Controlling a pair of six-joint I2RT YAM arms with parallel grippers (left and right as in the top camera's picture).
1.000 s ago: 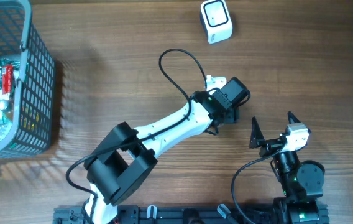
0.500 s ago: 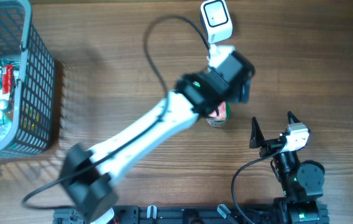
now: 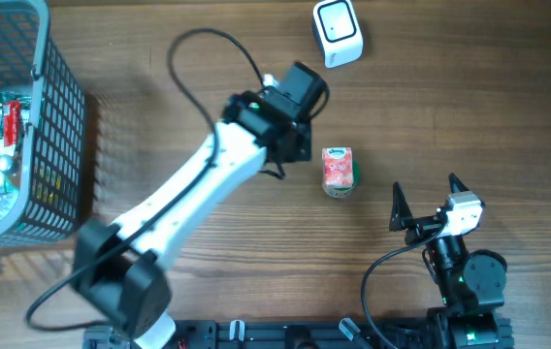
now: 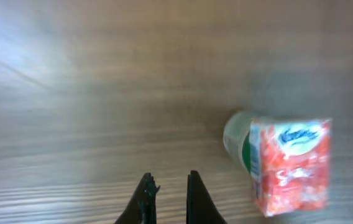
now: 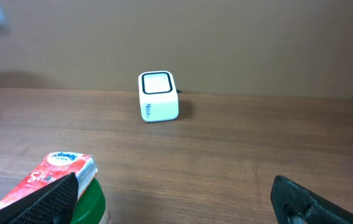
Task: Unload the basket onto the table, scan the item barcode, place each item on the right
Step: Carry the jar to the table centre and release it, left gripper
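Overhead and wrist views of the barcode task at the moment before a grasp. The item [image 3: 338,170], a red packet, rests on top of a green-lidded round tub, held by neither arm. Its long axis runs away from the robot's base, roughly toward the white scanner [image 3: 338,32], which stands well apart beyond it with its window facing up. The left arm [image 3: 208,184] reaches across the tabletop, and the left jaws are drawn almost together with nothing between them. They hover just to the left of the item, which the left wrist view [image 4: 288,162] shows off to their right side and not in line with them. The right jaws stand wide and empty, on the base side of the item and to its right, and they look along its length [image 5: 52,171] toward the scanner [image 5: 158,95]. We judge the left jaws the nearer pair, though they would have to open and shift right before closing across the item's short width. A basket [image 3: 57,126] of other goods sits at the far left.
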